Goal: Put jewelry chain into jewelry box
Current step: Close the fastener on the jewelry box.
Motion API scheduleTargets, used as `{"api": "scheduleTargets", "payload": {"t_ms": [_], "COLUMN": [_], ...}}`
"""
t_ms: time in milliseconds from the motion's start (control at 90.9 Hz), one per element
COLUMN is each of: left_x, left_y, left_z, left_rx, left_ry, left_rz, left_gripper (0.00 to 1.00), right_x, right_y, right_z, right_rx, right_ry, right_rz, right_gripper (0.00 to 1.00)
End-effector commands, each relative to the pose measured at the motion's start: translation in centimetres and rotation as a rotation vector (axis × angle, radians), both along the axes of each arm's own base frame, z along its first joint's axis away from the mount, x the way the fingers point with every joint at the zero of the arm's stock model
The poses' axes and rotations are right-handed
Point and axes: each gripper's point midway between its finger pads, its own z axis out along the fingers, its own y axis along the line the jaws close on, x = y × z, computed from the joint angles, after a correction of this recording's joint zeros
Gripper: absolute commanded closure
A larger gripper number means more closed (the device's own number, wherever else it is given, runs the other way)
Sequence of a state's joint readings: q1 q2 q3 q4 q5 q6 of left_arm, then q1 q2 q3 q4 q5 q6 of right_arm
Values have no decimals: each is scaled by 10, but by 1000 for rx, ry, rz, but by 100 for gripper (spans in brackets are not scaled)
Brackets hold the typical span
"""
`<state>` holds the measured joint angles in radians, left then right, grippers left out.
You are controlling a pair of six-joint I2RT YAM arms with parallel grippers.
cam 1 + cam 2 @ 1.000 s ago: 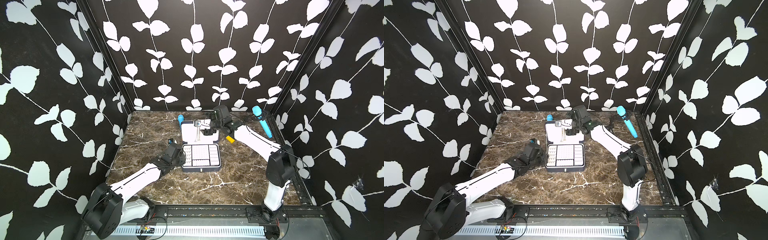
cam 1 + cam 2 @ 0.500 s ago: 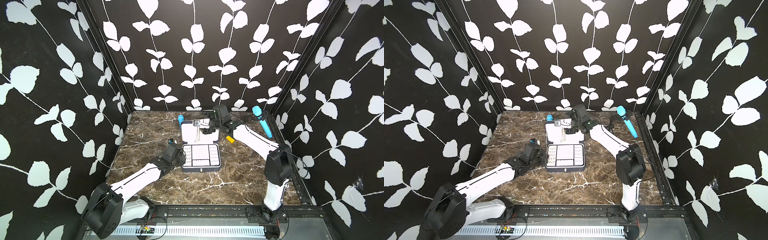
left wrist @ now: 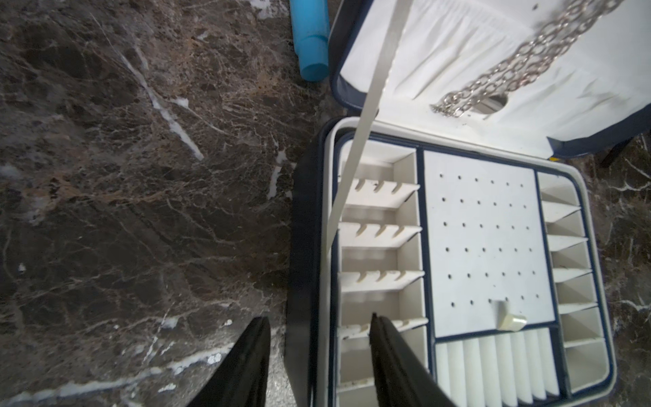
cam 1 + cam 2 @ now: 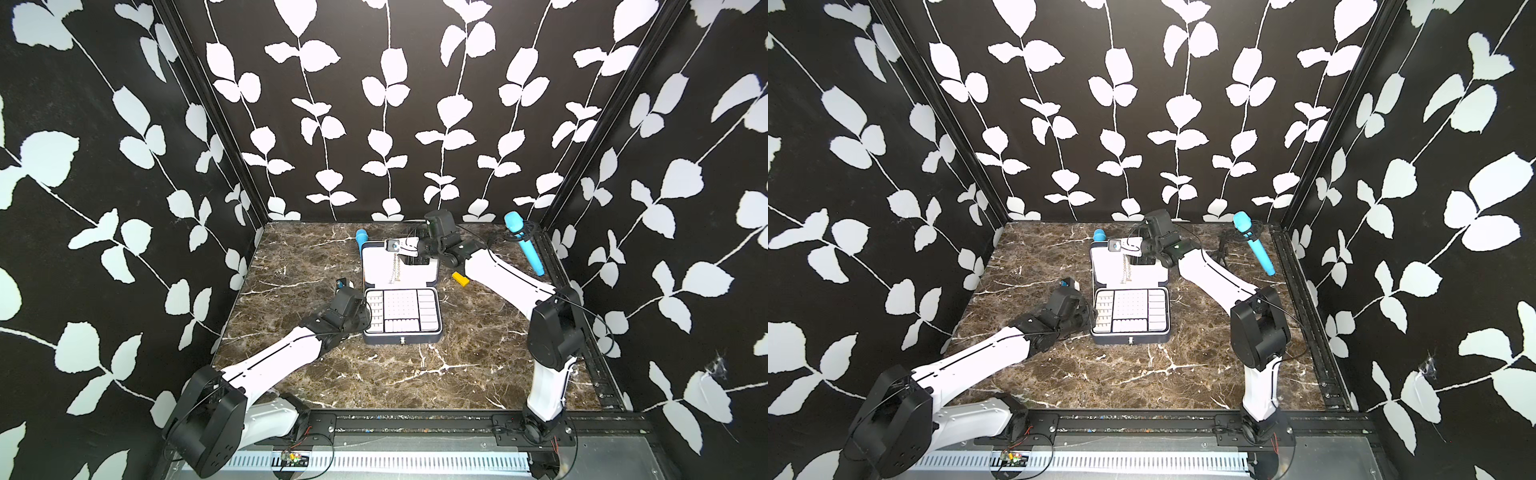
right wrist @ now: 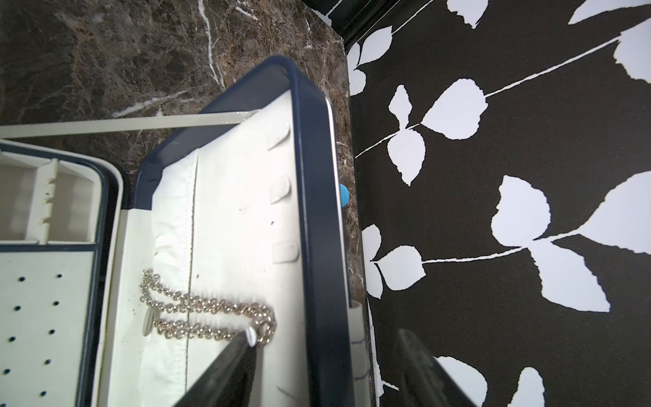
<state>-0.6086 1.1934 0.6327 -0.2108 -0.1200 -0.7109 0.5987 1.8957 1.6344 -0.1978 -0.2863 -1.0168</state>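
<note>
The navy jewelry box (image 4: pixel 401 338) (image 4: pixel 1129 340) stands open mid-table, its white-lined lid (image 4: pixel 422 272) tilted back. The silvery jewelry chain (image 4: pixel 395 270) (image 4: pixel 1126 270) (image 3: pixel 528 63) (image 5: pixel 208 310) hangs doubled from a hook on the lid's lining. My right gripper (image 4: pixel 404 249) (image 5: pixel 327 341) is open astride the lid's top rim. One of its fingers (image 5: pixel 239 356) is inside beside the chain's top loop, the other outside. My left gripper (image 4: pixel 368 309) (image 3: pixel 318 320) is open astride the base's left wall, with gaps on both sides.
A blue microphone (image 4: pixel 524 245) leans on a stand at the back right. Another blue microphone (image 4: pixel 360 239) lies just behind the lid. A small yellow block (image 4: pixel 460 278) sits right of the box under the right forearm. Patterned walls enclose three sides.
The right gripper's jaws have drawn closer together around the lid's rim. The left arm, the box and the chain have stayed where they were.
</note>
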Motion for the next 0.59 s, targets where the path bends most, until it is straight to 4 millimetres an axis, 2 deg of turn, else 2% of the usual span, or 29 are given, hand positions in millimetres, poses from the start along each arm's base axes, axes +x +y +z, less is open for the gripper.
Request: {"api": "scheduleTargets", "payload": {"t_ms": [0,275,583], "left_x": [-4,-9,-10], "left_y": [5,9,10], "left_z": [-10,-19,-19], "left_rx": [14,24,29], "left_ry": [22,42,44], "left_rz": [12,20,18], "left_gripper": [51,52,52], "right_x": [5,7,8], "right_y": [8,7,5], "right_z": [10,2,-5], "right_rx": [41,25,6], "right_ry": [-30,-35,-34], "right_rz": [-1,-22,-34], "right_gripper": [41,57,64]}}
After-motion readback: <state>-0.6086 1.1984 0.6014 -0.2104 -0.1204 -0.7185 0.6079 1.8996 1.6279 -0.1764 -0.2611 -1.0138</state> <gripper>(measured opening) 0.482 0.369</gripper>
